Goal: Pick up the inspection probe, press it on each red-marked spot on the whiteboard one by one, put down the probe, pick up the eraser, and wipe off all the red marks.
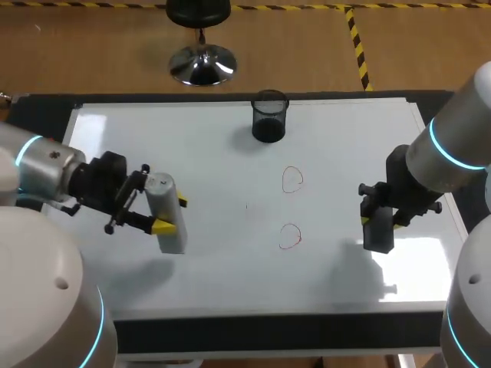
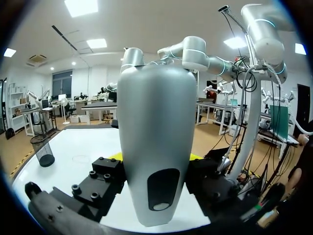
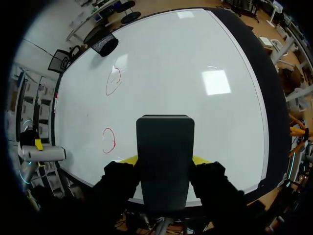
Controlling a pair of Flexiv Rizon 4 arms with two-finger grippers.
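Note:
My left gripper (image 1: 171, 214) is shut on the grey inspection probe (image 1: 169, 222), held above the left part of the whiteboard (image 1: 215, 153). In the left wrist view the probe (image 2: 151, 142) stands between the yellow fingertips (image 2: 115, 156). My right gripper (image 1: 381, 224) is shut on the dark eraser (image 1: 377, 234) above the board's right side. From the right wrist, the eraser (image 3: 165, 156) sits between the yellow tips. Two red loops are drawn mid-board, a far one (image 1: 292, 179) and a near one (image 1: 290, 236). Both loops (image 3: 113, 81) (image 3: 108, 141) lie to the left of the eraser.
A black mesh cup (image 1: 269, 115) stands at the board's far edge, also seen as the cup (image 2: 44, 152) and the cup (image 3: 104, 45). The board's black frame (image 1: 268, 330) runs along the near edge.

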